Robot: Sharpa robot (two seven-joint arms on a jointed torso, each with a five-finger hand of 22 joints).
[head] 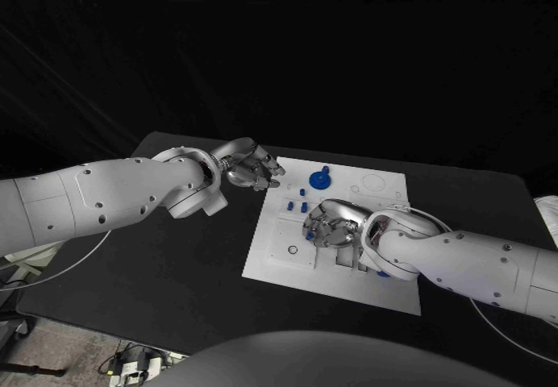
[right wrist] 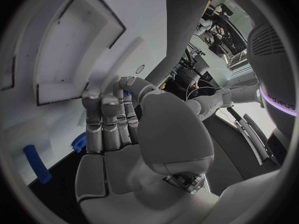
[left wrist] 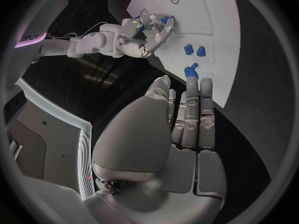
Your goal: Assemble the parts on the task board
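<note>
- Black table [head: 151, 266] lay under us, and the room behind it was dark.
- We had the white board [head: 291, 266] flat in the middle of the table, so both arms could reach it.
- Our right hand [head: 334, 229] was down on the middle of the board, fingers curled in over something small and blue. We think it was working a part into place, but we could not tell if it really held the part.
- Our left hand [head: 247, 167] waited above the board's far left corner. Its fingers were out straight, side by side, and it held nothing. We think it stayed back to leave the right hand room.
- Three small blue parts [head: 294, 206] stood on the board between the hands.
- A round blue part [head: 320, 176] sat near the far edge, just beside our left hand.
- A blue peg [right wrist: 37, 164] lay by the board's edge, near our right wrist.
</note>
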